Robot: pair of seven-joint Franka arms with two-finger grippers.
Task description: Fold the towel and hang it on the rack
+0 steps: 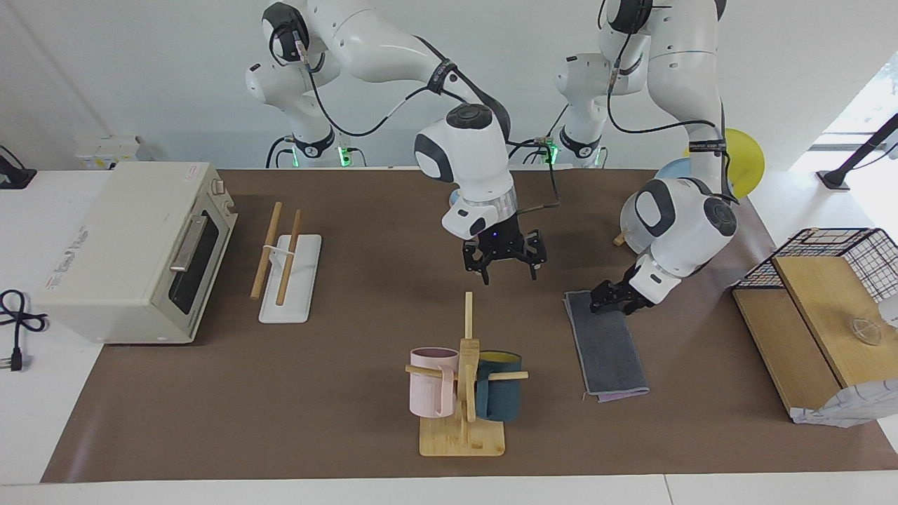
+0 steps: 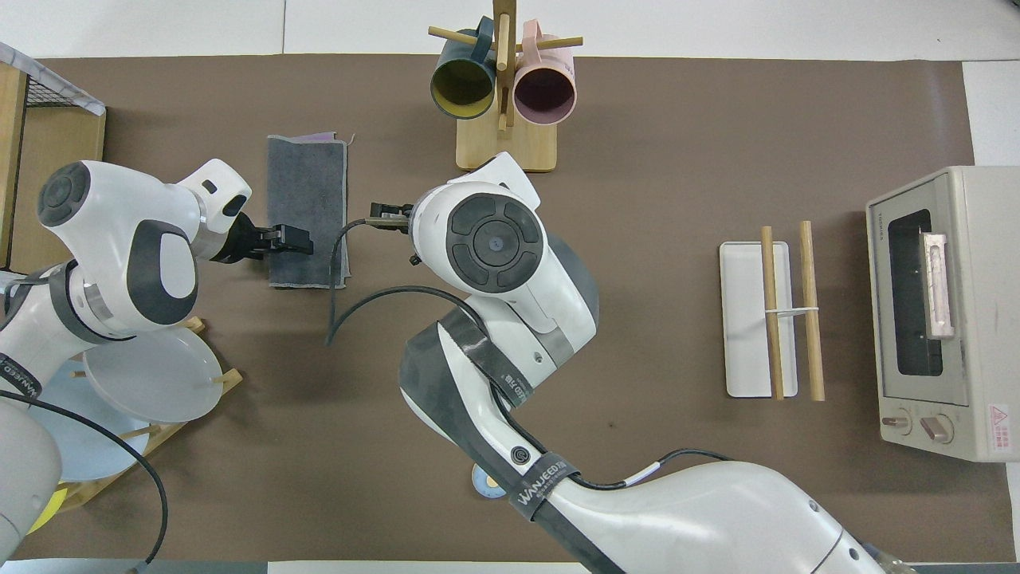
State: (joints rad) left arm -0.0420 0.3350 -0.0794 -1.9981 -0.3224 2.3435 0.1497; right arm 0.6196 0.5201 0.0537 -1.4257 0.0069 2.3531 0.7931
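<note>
The right gripper (image 1: 503, 265) pokes out from under its own big white wrist from above; from across the table it hangs in the air over the mat with its fingers spread apart, holding nothing. The left gripper (image 1: 609, 297) is low on the towel's (image 1: 607, 346) edge nearest the robots, but I cannot tell if it pinches it. The towel lies flat, folded into a soft grey strip with a bit of purple peeking out, at 8 o'clock from the wooden mug stand (image 1: 463, 421). A pink mug (image 1: 432, 392) and a teal mug (image 1: 499, 395) hang there. The rack (image 1: 290, 270), white with two wooden rods, sits beside the toaster oven (image 1: 133, 249).
</note>
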